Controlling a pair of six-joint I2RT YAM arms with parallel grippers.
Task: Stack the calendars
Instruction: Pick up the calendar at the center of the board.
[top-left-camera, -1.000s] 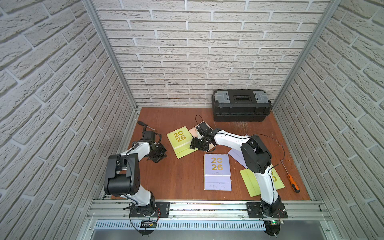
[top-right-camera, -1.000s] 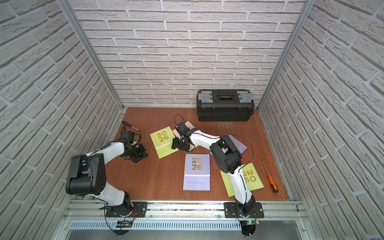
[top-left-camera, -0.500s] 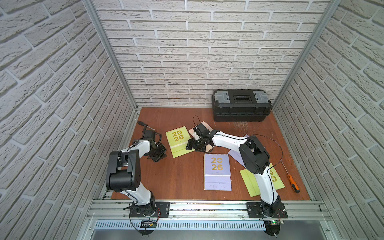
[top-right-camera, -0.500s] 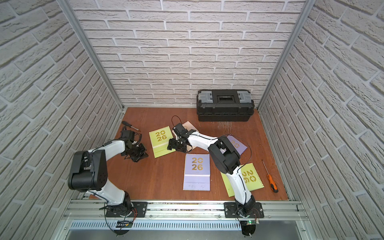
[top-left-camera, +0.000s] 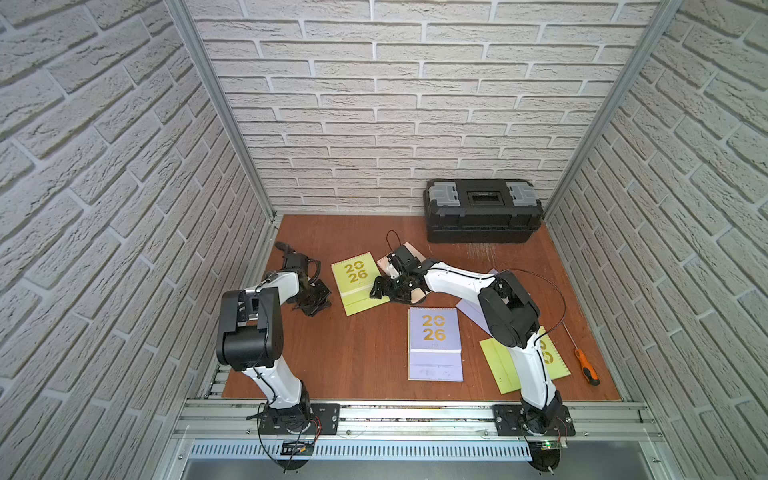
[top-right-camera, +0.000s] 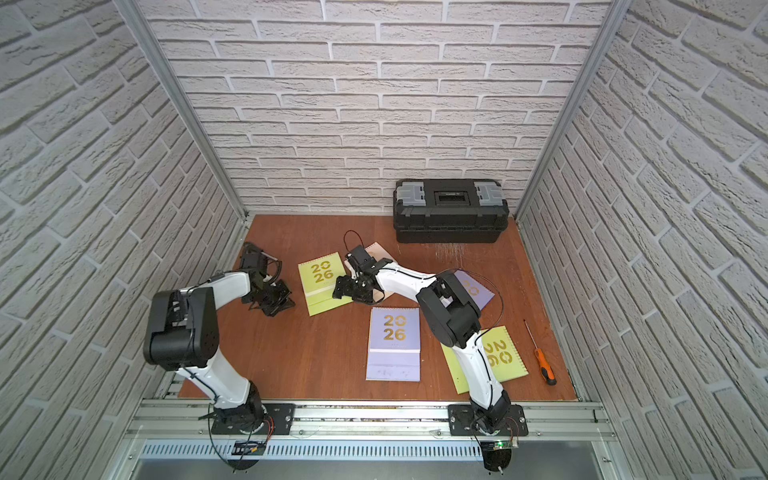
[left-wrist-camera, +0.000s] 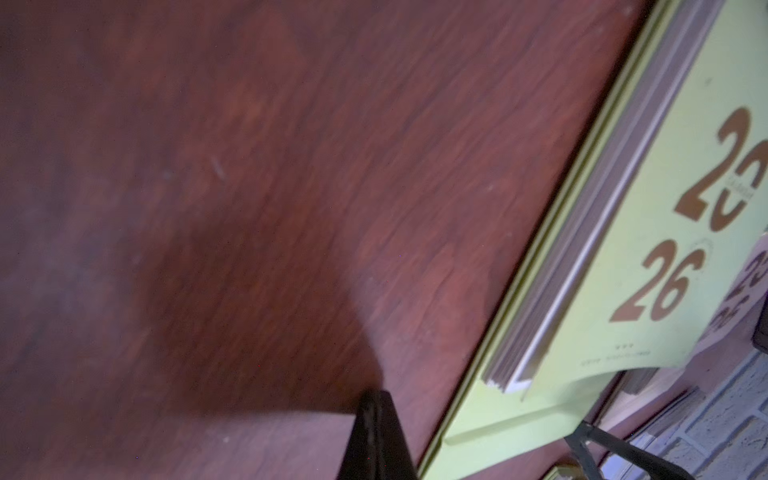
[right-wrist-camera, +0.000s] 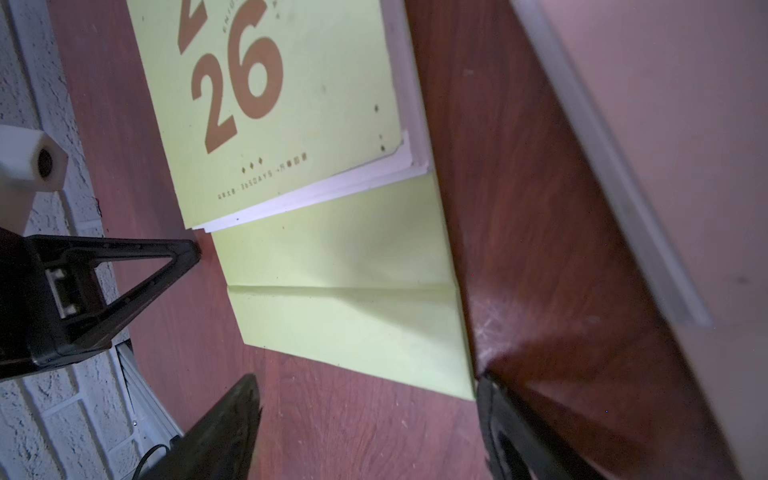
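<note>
The left gripper (top-left-camera: 311, 302) is closed; the right gripper (top-left-camera: 380, 293) gapes wide.

The wooden tabletop (top-left-camera: 353, 365) bears a toolbox (top-left-camera: 482, 212) at 1 o'clock, lime calendar (top-left-camera: 357, 282) at 10, peach calendar (top-left-camera: 412, 250) at 12, lavender calendar (top-left-camera: 434, 345) at 6, second lavender calendar (top-right-camera: 476, 289) at 3, second lime calendar (top-right-camera: 503, 353) and screwdriver (top-left-camera: 586, 368) at 4.

Your two top views sit high over the front rail (top-left-camera: 415, 419), well back, looking down and forward to the rear brick wall (top-left-camera: 415, 124). Both take in the whole worktop (top-left-camera: 365, 353), nearly alike. Your left wrist camera rides low and close above the worktop, facing the lime green calendar (left-wrist-camera: 602, 332). Your right wrist camera, equally close, faces that same calendar from its opposite edge.
</note>
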